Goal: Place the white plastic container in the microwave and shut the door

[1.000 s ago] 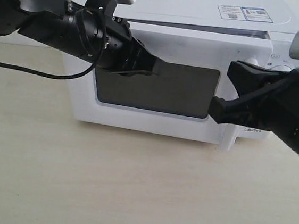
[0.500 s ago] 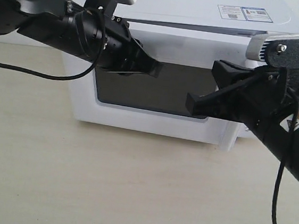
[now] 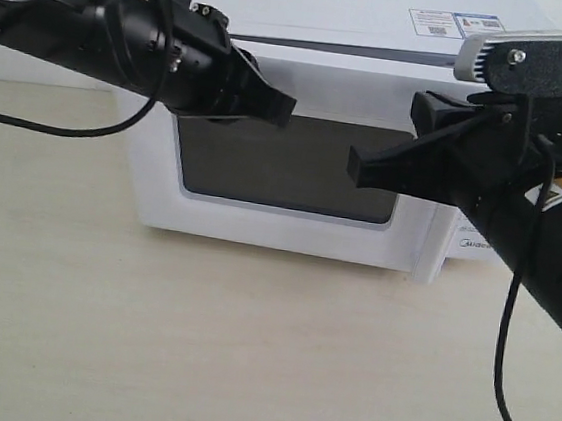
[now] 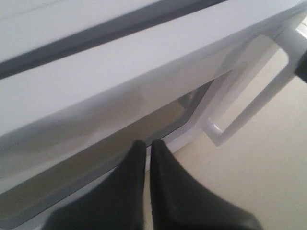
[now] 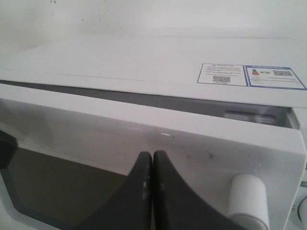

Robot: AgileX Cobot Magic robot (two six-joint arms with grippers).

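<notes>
The white microwave [image 3: 362,18] stands at the back of the table. Its door [image 3: 296,167] with the dark window lies almost flat against the body; a narrow dark gap [image 5: 158,101] shows along the door's top edge. My left gripper [image 3: 287,109] is shut and empty, its tips in front of the window's upper left part [image 4: 147,143]. My right gripper [image 3: 356,166] is shut and empty too, hanging in front of the door's right side [image 5: 152,155], beside the white bar handle [image 5: 247,196]. The white plastic container is out of view.
A beige tabletop [image 3: 197,342] stretches in front of the microwave. Stickers [image 3: 459,25] sit on its top. A black cable [image 3: 68,131] hangs from the left arm, another [image 3: 504,355] from the right arm. A white wall stands behind.
My right gripper has shifted a little to the left, still in front of the door's right side. The left arm has risen a little. Both stay shut.
</notes>
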